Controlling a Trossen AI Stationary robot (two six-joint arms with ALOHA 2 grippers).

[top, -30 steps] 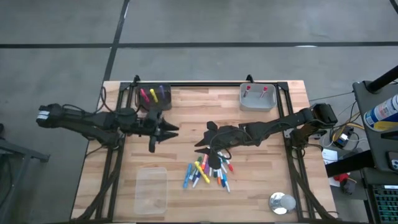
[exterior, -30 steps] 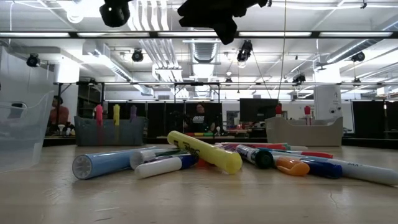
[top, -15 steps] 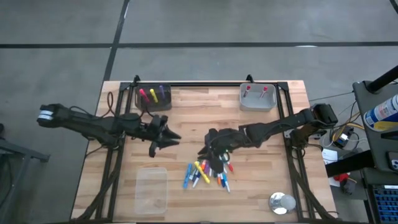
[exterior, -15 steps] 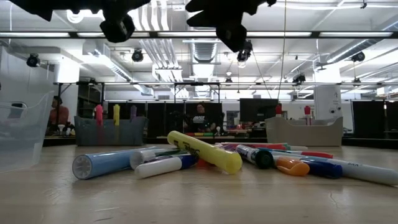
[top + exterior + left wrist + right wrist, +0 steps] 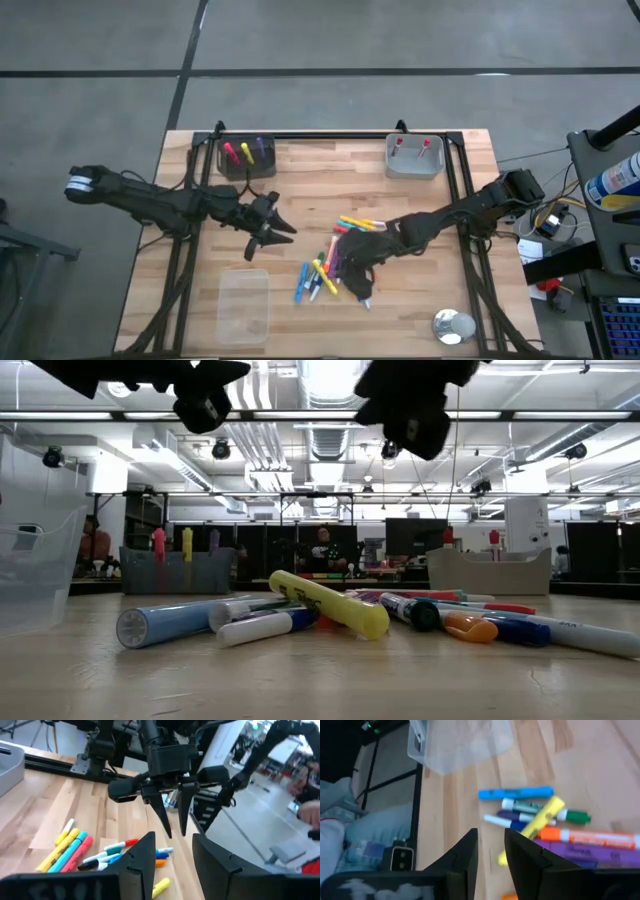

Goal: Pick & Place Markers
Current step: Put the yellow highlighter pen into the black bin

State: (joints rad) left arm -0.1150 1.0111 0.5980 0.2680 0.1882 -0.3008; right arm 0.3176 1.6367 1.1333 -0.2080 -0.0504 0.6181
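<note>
Right gripper fingers spread a little, nothing between them in the right wrist view; it hovers over the markers pile, lower centre of the high view. Left gripper fingers also apart and empty, sitting left of centre, pointed toward the pile, near it but not over it. The left wrist view shows the right gripper's two fingers hanging apart above the markers.

Progress, judged: early. Dark bin at upper left holds three markers upright (pink, yellow, purple); grey bin at upper right holds two red-capped ones. Most of the markers lie loose on the table: the main heap under the right gripper, plus a few just above it at centre. Which bin comes next, cannot tell.

Room: the middle band of the table between pile and bins is bare wood, open path to either bin. Clear container at lower left stands near the pile's left side; round metal thing at lower right, well apart. The arms are close, so collision is the risk.
</note>
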